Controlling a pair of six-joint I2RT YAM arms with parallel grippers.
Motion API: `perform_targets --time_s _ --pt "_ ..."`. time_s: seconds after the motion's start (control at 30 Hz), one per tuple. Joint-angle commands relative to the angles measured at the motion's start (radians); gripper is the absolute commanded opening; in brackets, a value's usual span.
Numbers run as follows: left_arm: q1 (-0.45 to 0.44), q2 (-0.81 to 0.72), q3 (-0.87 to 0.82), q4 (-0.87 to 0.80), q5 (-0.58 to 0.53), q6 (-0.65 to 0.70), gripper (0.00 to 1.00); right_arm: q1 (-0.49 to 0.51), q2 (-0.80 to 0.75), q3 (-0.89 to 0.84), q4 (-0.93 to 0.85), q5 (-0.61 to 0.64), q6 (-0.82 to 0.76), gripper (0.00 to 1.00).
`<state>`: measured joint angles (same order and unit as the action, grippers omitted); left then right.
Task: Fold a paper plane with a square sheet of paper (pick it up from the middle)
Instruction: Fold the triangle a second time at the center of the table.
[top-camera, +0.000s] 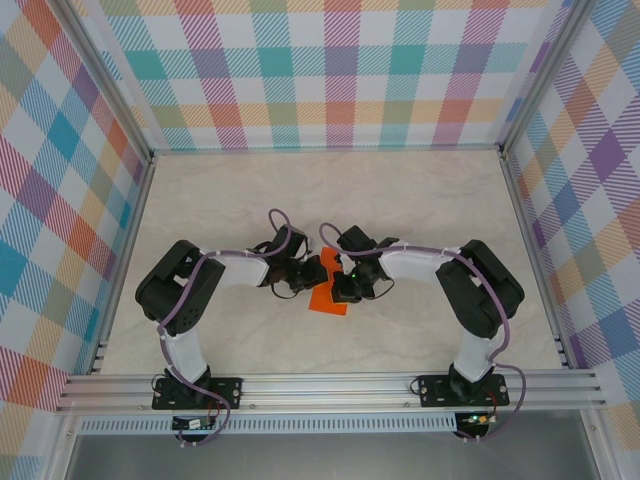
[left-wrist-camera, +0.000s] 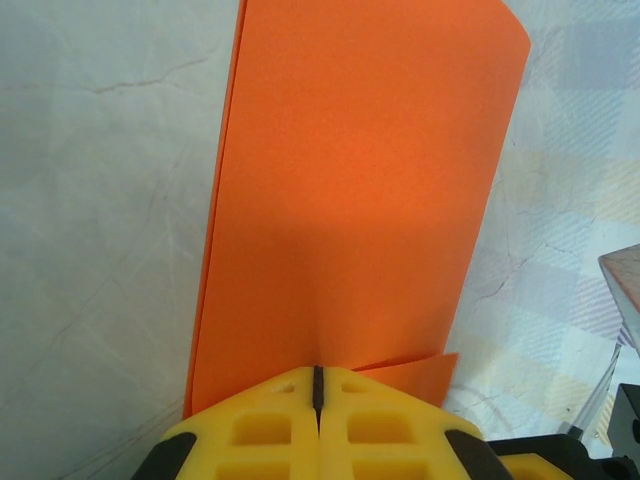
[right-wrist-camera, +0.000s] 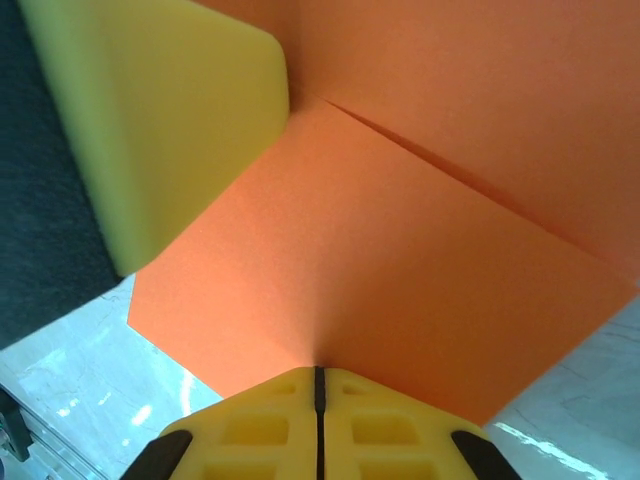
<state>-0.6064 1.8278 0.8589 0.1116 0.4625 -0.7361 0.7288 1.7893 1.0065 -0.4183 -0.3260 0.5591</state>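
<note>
- Item under inspection: the square sheet of paper (top-camera: 322, 296), bright orange. It sits at the middle of the counter (top-camera: 300, 190), between the two wrists, which meet nose to nose over it.
- Condition: it is not a flat square. The left wrist view shows doubled layers along its left edge and a small flap poking out beside the jaws. The right wrist view shows one straight crease across it. I judge the folding to be at an early stage, far from a finished dart.
- Risk one: both arms grip the same thin sheet. If they draw apart or twist out of step, the paper could tear at the crease or pull free of one grip.
- Risk two: the layers in the left wrist view do not lie quite flush. A fold pressed now would fix that skew and carry it into every later fold.
- Risk three: each grip takes only a narrow bite at the paper's margin, so a small tug could make it slip.
- Left jaws: closed tight on the sheet's near edge, with the paper running straight away from the tips.
- Right jaws: likewise closed on the sheet. The crease passes ahead of them, and a yellow finger pad (right-wrist-camera: 170, 120), which I take to be the other arm's, touches the paper at upper left.
- Undetermined: whether the sheet rests on the counter or is lifted clear of it.
- Surroundings: pale marbled counter, enclosed by plaid walls (top-camera: 330, 70).
</note>
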Motion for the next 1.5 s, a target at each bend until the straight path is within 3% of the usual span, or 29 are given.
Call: perform_targets --time_s 0.0,0.63,1.47 --pt "-0.006 0.054 -0.06 -0.156 -0.118 0.012 0.04 0.012 -0.035 0.027 -0.044 -0.018 -0.031 0.07" --pt "-0.005 0.057 -0.064 -0.168 -0.142 0.011 0.04 0.041 -0.024 -0.014 -0.12 0.075 -0.061 0.07" --pt "-0.006 0.062 -0.069 -0.168 -0.145 0.013 0.04 0.038 -0.045 -0.094 -0.022 -0.009 -0.021 0.07"
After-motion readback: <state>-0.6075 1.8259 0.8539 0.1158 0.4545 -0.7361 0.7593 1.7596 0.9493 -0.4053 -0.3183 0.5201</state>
